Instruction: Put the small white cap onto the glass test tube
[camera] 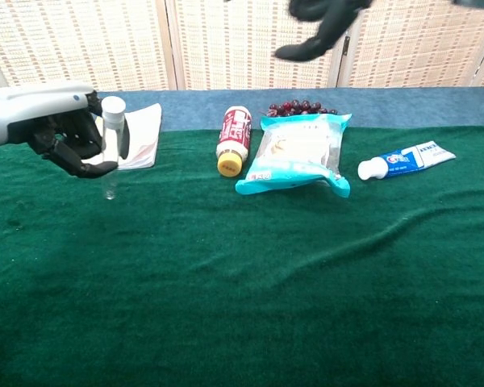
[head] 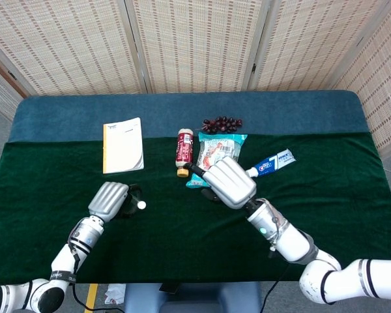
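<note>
Left hand [camera: 68,141] up over the left part of the tabletop [head: 326,215], about halfway back, fingers clamped round the glass test tube [camera: 110,157]. Tube upright, bottom end hanging just above the green cloth [camera: 250,282], not touching. Small white cap [camera: 112,106] on top of the tube, seen as a white dot in the head view [head: 141,205] beside the left hand [head: 109,201].

Right hand [head: 229,182] up in the air over the middle of the tabletop, above the front end of the snack bag [head: 216,156], fingers apart, holding nothing. Only dark fingertips [camera: 323,32] at the top edge of the chest view.

Other stuff along the back part of the tabletop: yellow-edged notebook [head: 122,145] on the left, lying flat; small bottle w/ red label [head: 184,151] on its side, just beside the snack bag; dark grapes [head: 222,123] by the back edge of the green cloth, behind the bag; toothpaste tube [head: 270,163] to the right, white cap end toward the bag. Blue cover [head: 182,107] along the back edge, woven screens [head: 195,39] behind.
</note>
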